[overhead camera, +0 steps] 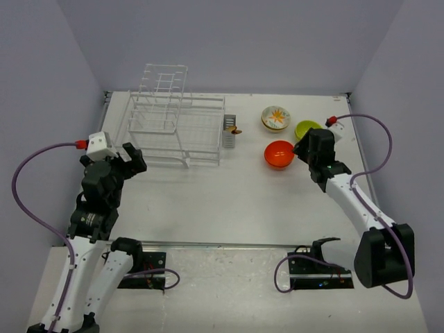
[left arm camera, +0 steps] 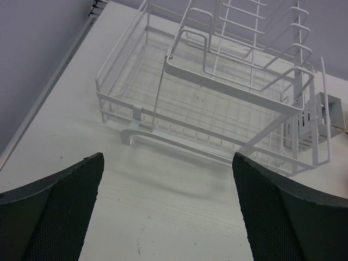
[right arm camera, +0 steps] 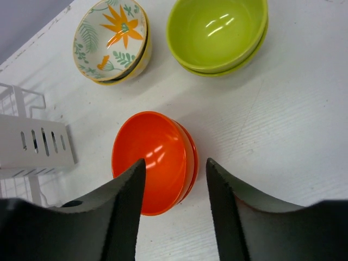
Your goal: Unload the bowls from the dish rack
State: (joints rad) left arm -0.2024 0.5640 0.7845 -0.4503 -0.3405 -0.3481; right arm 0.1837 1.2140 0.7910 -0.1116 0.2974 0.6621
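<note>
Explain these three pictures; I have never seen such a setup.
These are two robot arms bolted at the near edge of a table. The wide picture looks down from above and behind them; the other two come from cameras on each wrist. The left end effector is open, holding nothing, facing the dish rack, where no bowls show. The right end effector is partly closed, its fingers either side of the rim of the orange bowls, gripping nothing. Beside them on the table sit green bowls and a flowered bowl.
</note>
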